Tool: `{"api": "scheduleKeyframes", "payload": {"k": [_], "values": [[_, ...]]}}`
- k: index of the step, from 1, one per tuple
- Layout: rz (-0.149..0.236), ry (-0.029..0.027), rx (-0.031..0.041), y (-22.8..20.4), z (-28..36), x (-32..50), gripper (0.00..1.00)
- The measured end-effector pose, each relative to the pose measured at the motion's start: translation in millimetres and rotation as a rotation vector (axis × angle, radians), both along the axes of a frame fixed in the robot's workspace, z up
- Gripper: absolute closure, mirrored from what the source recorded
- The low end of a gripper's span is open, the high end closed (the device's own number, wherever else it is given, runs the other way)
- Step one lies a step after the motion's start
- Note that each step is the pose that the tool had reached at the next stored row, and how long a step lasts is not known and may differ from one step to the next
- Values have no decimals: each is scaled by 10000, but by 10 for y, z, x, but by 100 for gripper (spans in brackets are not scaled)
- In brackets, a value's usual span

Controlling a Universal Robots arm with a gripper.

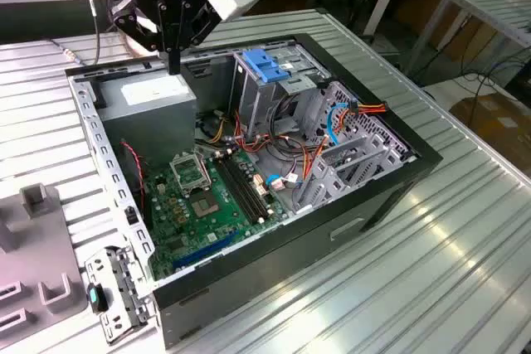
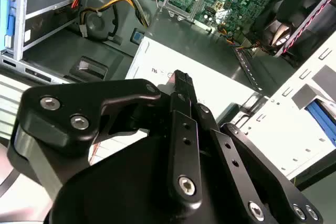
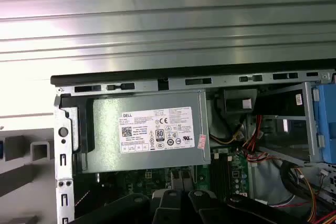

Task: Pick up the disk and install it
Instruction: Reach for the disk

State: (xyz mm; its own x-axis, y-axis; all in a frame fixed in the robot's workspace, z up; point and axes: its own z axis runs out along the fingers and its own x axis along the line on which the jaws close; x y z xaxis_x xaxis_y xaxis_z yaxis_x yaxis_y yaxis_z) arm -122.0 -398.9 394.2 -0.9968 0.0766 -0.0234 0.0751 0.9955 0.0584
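In the exterior view we saw the claw [image 1: 174, 62] hanging over the grey power-supply box [image 1: 153, 99], in the corner of the uncovered computer case [image 1: 274, 263] toward the exterior view's left. Its fingers were pinched narrow and held nothing. The case lay on the ribbed metal bench [image 1: 440, 271]. The blue latch [image 1: 264, 64] on the drive cage stood toward the exterior view's right, and the green motherboard [image 1: 195, 205] lay nearer the camera. A grey fixture [image 1: 33, 238] sat on the bench outside the case.

In the second wrist view the claw [image 2: 182, 80] tapered to closed, empty tips over the box's white sticker [image 2: 152, 59]. Beyond the case wall ran blue strips [image 2: 321, 120]; we could not tell whether they belonged to the disk.

In the first wrist view the power-supply box [image 3: 147, 129] filled its corner of the case. The blue latch [image 3: 328, 124] stood well apart from it, and grey blocks [image 3: 16, 148] stood outside the case wall.
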Motion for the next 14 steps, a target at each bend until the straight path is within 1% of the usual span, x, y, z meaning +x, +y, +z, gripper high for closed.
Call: {"api": "scheduleKeyframes", "payload": {"k": [3,14], "values": [[0,1,34,0,0,-10,89],[0,0,35,0,0,-47,89]]}}
